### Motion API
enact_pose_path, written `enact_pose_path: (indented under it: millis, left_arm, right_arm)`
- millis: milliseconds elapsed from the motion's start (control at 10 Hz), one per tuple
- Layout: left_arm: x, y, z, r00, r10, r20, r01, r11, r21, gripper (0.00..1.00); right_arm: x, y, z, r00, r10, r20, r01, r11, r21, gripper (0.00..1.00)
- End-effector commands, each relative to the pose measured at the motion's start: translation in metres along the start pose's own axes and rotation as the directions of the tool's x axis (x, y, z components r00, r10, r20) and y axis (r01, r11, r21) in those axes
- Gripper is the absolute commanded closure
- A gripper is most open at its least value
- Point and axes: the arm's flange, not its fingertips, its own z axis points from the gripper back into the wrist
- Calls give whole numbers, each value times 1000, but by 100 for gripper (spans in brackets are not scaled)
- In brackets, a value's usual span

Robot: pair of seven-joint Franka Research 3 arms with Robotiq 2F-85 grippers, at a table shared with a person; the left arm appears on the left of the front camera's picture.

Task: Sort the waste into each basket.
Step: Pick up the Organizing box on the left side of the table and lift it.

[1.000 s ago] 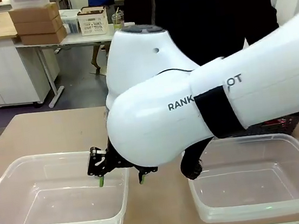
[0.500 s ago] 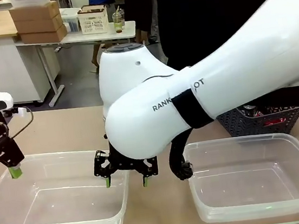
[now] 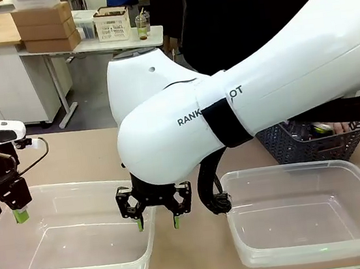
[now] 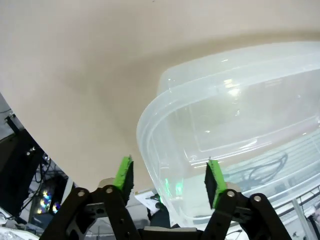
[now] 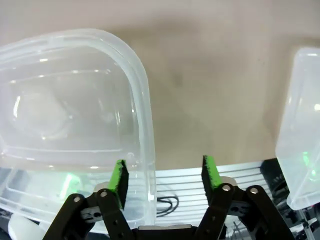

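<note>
Two clear plastic tubs are set side by side on the tan table (image 3: pixel 71 154), the left tub (image 3: pixel 68 237) and the right tub (image 3: pixel 314 213), with a strip of bare tabletop between them. Both are seen to be empty; only reflections show on their smooth, see-through floors. Each is rectangular with rounded corners and a rolled rim.

A dark grey basket (image 3: pixel 313 144) with slotted sides is placed just behind the right tub's far rim, toward the person's side. Some waste is partly visible inside it, but it is too hidden by the arm to be told apart as cans or bottles. A hand (image 3: pixel 344 127) is glimpsed at the basket's far edge.

The right gripper (image 3: pixel 157 224), black with green pads, is held with its fingers apart and nothing between them. It is positioned over the right rim of the left tub, one finger inside the rim and the other outside over the bare strip; in the right wrist view the rim (image 5: pixel 145 125) runs up between the two fingers (image 5: pixel 119 176).

The left gripper (image 3: pixel 5 211) is held at the left tub's far left edge, its fingers likewise spread and empty. In the left wrist view the tub's rounded corner (image 4: pixel 150 115) lies just ahead of the pads (image 4: pixel 124 172). The basket with the waste is well apart from both grippers.
</note>
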Motion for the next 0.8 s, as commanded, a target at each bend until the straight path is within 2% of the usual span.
enact_pose_path:
  millis: [0,100,700]
  left_arm:
    - [-65,-24,-75,999,-24,39,24,1000,-1,66]
    - [-64,-26,-74,998,-29,52,29,1000,11,100]
    - [-66,-26,-61,996,-2,90,0,1000,22,100]
  right_arm:
    - [0,9,3,998,-43,37,44,998,-38,64]
    - [0,9,3,998,-47,37,49,998,-45,100]
    - [-2,5,2,994,-90,58,95,993,-77,100]
